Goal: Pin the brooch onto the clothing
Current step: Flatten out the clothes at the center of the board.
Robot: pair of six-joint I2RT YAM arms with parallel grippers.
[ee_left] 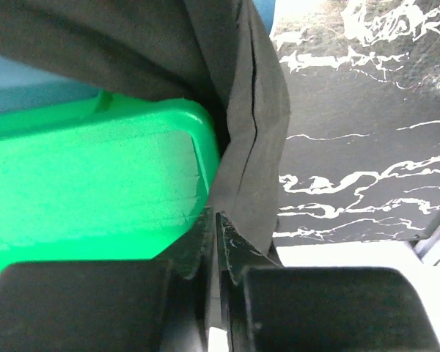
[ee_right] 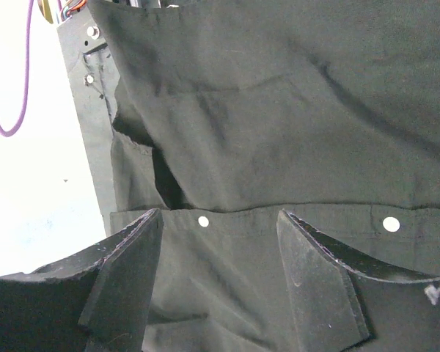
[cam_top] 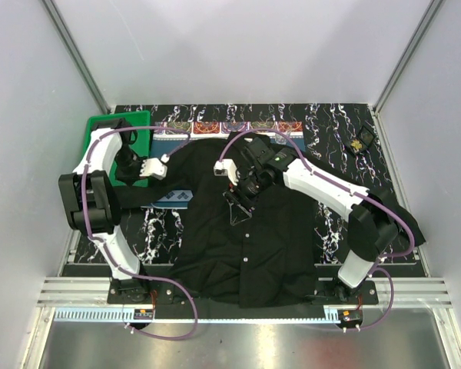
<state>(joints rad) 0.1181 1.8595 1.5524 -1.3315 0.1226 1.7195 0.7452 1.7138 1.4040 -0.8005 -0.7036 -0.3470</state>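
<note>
Brooch, tiny golden-yellow leaf-shaped pin point(cam_top: 359, 144): unheld, near far right corner of black white-marbled table point(cam_top: 330, 123), well apart from both claws. Large black button-up shirt point(cam_top: 246, 246): spread over table middle. Left claw point(ee_left: 218, 246): pinched on shirt fold beside green plastic tray point(ee_left: 95, 183), likely to keep cloth taut. Right claw point(ee_right: 220, 242): fingers apart over white-buttoned placket point(ee_right: 293, 220), holding nothing.

On table point(cam_top: 330, 127), brooch point(cam_top: 359, 144) right of shirt point(cam_top: 238, 254)

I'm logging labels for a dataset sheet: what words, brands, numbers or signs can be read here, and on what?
None can be read.
Small stickers at the arm bases: too small to make out.
Patterned tiles behind the shirt: ornament only, no letters discernible.
Wrist views: no writing.
</note>
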